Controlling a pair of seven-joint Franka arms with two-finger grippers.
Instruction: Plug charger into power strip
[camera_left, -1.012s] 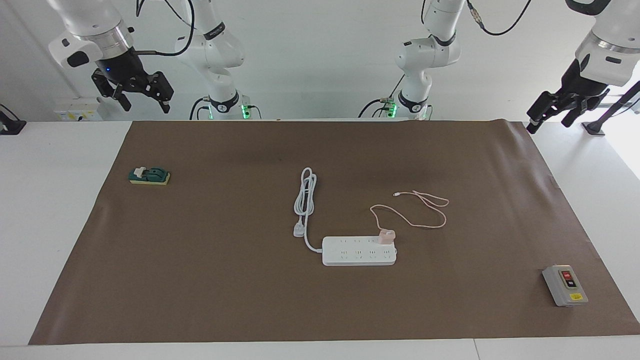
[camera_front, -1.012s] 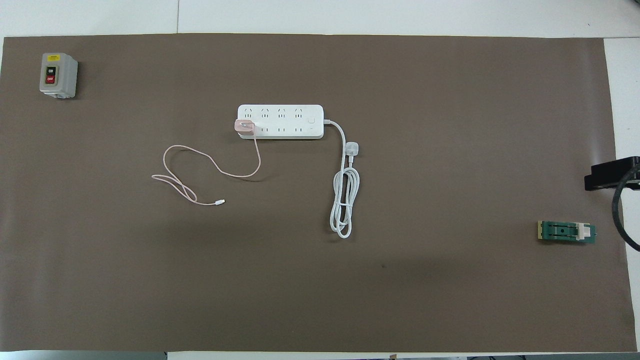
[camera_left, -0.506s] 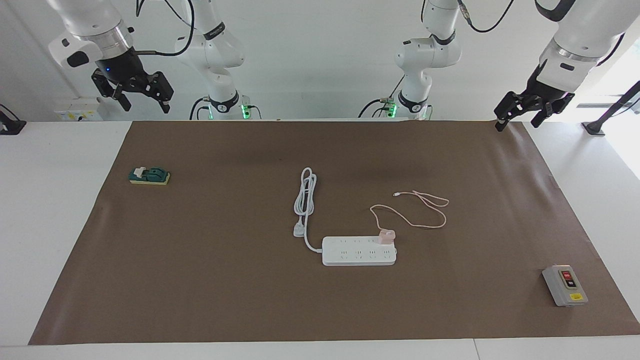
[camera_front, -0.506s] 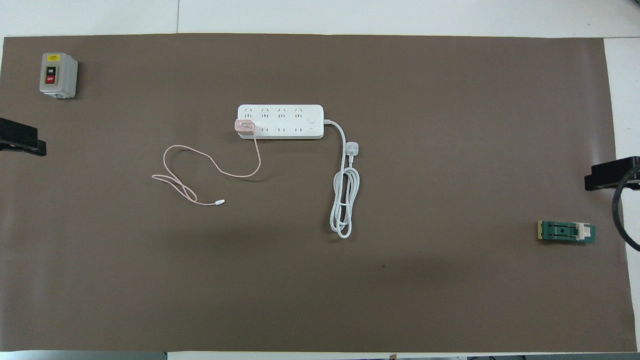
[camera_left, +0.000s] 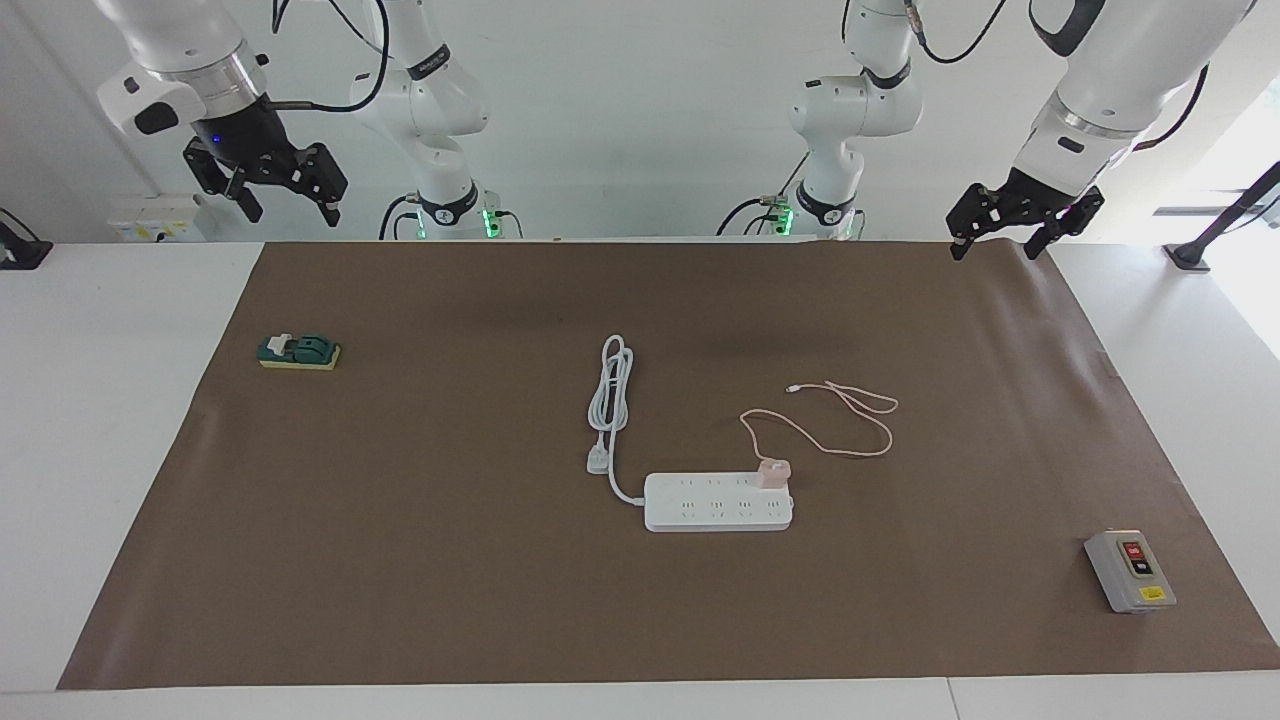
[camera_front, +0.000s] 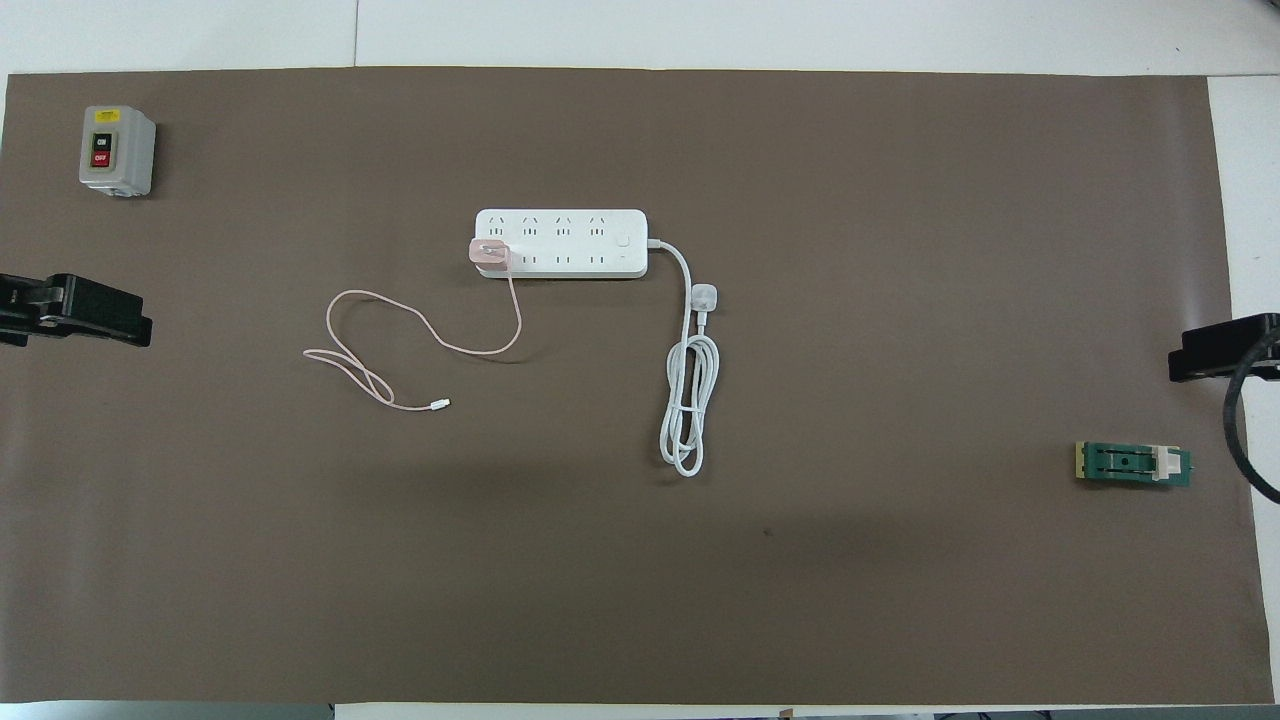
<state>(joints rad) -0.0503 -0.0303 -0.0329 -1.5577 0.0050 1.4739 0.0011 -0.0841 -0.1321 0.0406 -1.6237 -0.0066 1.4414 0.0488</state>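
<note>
The white power strip (camera_left: 700, 505) (camera_front: 580, 225) lies flat in the middle of the brown mat. The pale pink charger (camera_left: 772, 472) (camera_front: 489, 254) sits on the strip's end toward the left arm, on the socket row nearer the robots; I cannot see its prongs. Its thin pink cable (camera_left: 850, 430) (camera_front: 400, 330) loops loosely on the mat nearer the robots. My left gripper (camera_left: 995, 247) (camera_front: 110, 318) hangs open and empty, high over the mat's edge at the left arm's end. My right gripper (camera_left: 290, 212) (camera_front: 1225, 348) waits open and empty, high over the table's right-arm end.
A grey box with red and black buttons (camera_left: 1130, 570) (camera_front: 116, 150) stands at the mat's corner farthest from the robots, at the left arm's end. A green block (camera_left: 298, 352) (camera_front: 1132, 464) lies toward the right arm's end. The strip's coiled white cord (camera_left: 612, 395) (camera_front: 690, 400) lies beside it.
My left gripper has swung inward to over the mat's edge, turning as it came. The right arm, charger and strip have not moved.
</note>
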